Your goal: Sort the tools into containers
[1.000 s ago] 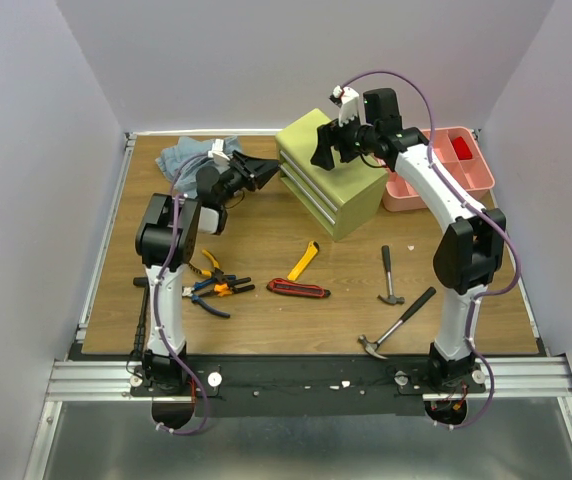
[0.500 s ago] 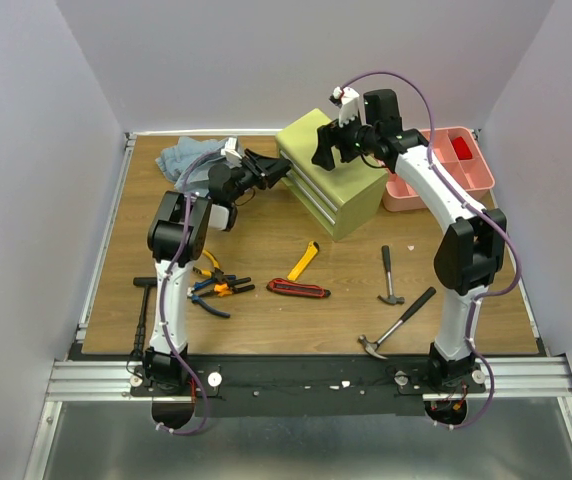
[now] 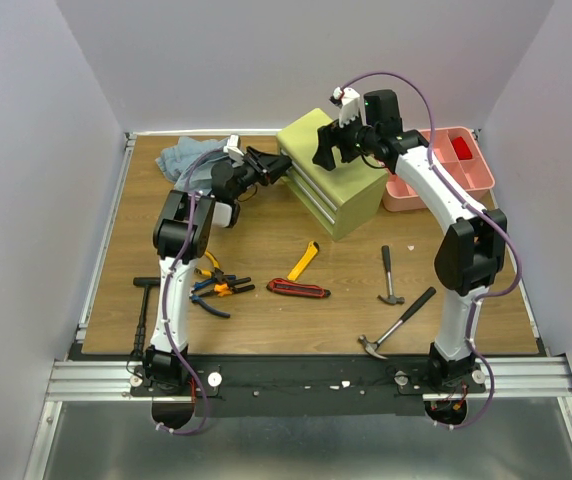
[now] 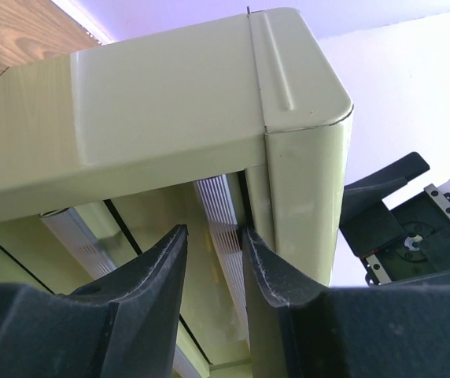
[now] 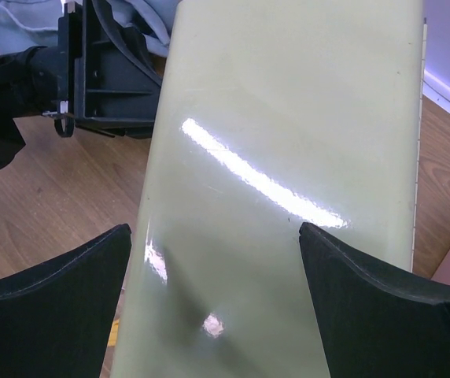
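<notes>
Narrow-set, the left gripper (image 4: 215,252) has its two fingers either side of a ribbed silver drawer edge (image 4: 219,209) just under the top of the yellow-green chest (image 4: 170,102). The strip fills the gap between them, but whether the pads actually bite on it cannot be told from the wrist view. That edge lies straight ahead of the hand, its long axis running across the drawer front, so the jaws would close across its thin width. The drawer fronts face this arm, so the coming move reads as a pull straight back along the hand's own line of approach. This is plainly the nearer arm for it. Beyond and above that hand, the right gripper (image 5: 213,244) hangs over the chest's top with its jaws spread wide. The shiny lid lies directly under and between its fingers; contact is not visible, though it looks placed to steady the box. Behind the left hand, toward the arm bases, the tools lie loose on the table (image 3: 266,225): pliers (image 3: 216,285) closest to the left arm, then the yellow knife (image 3: 303,262) and the red-black tool (image 3: 298,289), with two hammers (image 3: 390,275) over on the right arm's side. The pink tray (image 3: 481,175) stands beyond the chest, on its far side from the left hand.
</notes>
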Motion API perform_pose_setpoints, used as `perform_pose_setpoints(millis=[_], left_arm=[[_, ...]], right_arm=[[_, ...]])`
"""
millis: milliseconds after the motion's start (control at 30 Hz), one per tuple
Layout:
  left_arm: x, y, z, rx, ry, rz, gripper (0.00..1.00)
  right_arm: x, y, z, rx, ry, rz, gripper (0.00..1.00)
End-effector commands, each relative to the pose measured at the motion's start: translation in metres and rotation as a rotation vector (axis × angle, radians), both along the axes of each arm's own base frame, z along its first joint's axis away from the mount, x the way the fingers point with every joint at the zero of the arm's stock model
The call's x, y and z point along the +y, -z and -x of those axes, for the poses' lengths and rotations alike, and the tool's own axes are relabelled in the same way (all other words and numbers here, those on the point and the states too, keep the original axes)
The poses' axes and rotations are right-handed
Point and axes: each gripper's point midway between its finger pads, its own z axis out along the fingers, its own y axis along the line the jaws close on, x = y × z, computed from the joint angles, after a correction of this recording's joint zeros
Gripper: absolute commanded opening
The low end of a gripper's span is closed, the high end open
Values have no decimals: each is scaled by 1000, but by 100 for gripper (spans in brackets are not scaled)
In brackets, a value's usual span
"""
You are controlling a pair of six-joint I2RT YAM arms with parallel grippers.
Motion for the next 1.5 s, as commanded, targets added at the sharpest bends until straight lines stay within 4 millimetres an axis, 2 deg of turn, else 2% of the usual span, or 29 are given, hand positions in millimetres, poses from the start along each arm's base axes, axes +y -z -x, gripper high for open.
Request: perform_pose_setpoints(millis=[0, 200, 233, 333, 367, 433, 633, 933, 1133, 1233, 1267, 1367, 1467], left_arm=[[-16, -22, -3, -69, -1, 29, 41], [-24, -37, 6, -169, 18, 55, 26], [-24, -38, 7, -176, 17, 61, 17], [-21, -44, 12, -201, 15, 65, 3], [-18, -40, 12, -186, 9, 61, 1], [-14, -45, 15, -188, 9, 59, 0], [9, -36, 16, -130, -12, 28, 0], [40, -24, 24, -77, -41, -10, 0], [53, -24, 37, -52, -31, -38, 0], [63, -16, 45, -9, -37, -67, 0], [68, -6, 49, 58, -46, -81, 0], [85, 6, 59, 120, -70, -127, 0], [98, 8, 68, 145, -68, -145, 0]], right_arm=[[-48, 142, 68, 498, 99, 253, 96], [-39, 150, 75, 524, 72, 253, 96], [-39, 150, 75, 525, 71, 250, 96], [-38, 152, 73, 528, 72, 252, 96], [-39, 153, 73, 529, 73, 254, 97], [-40, 156, 72, 528, 78, 263, 97], [-46, 167, 75, 542, 97, 294, 97], [-44, 166, 72, 536, 91, 289, 97], [-48, 165, 74, 527, 83, 300, 97], [-48, 165, 74, 520, 79, 305, 97], [-49, 165, 74, 520, 77, 304, 97], [-51, 166, 73, 514, 74, 316, 97], [-53, 165, 71, 498, 70, 322, 97]])
